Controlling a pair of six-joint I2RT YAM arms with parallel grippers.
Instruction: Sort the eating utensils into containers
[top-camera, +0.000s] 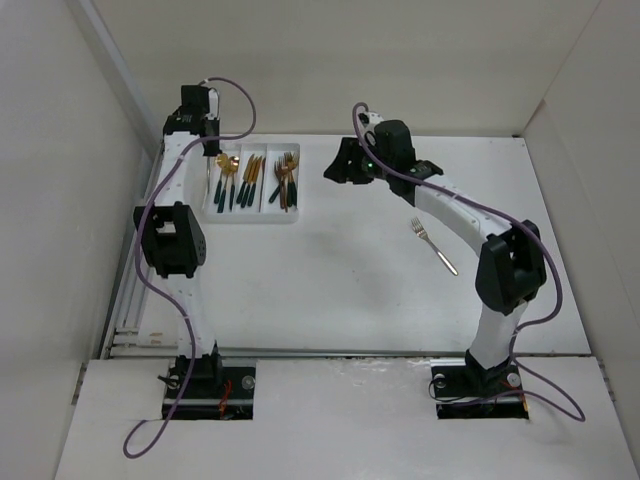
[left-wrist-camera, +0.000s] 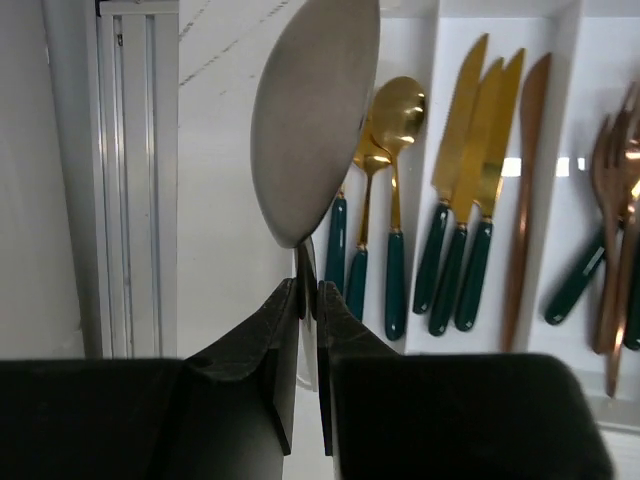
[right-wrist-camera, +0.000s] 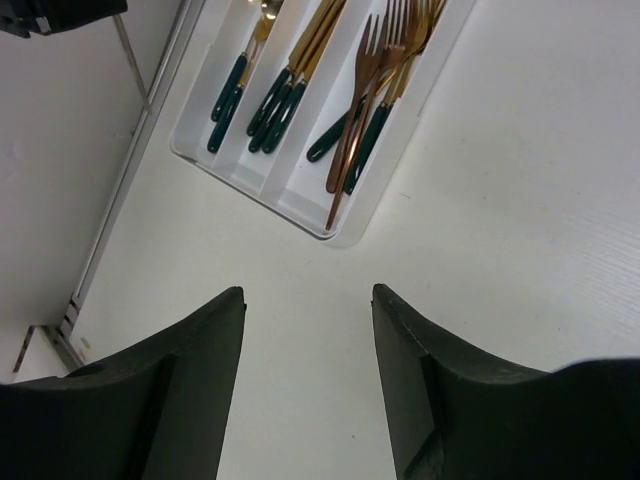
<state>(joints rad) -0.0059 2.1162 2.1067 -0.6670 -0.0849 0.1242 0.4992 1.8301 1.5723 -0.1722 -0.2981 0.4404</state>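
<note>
Top external: left arm (top-camera: 185, 250) stretched to the tray (top-camera: 250, 218), left tool (left-wrist-camera: 310, 300) clenching a spoon (left-wrist-camera: 315, 110) — right tool (right-wrist-camera: 308, 300) released.

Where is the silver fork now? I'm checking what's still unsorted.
In the top view the silver fork lies on the table, right side, close beside the right arm and well right of the tray.

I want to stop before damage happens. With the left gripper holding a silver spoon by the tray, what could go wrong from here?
1. The left gripper pinches the silver spoon only by its thin handle, so it might swing and land across a tray wall.
2. The silver fork lies on the table close to the right arm, which may knock it when the open right gripper turns for it.
</note>
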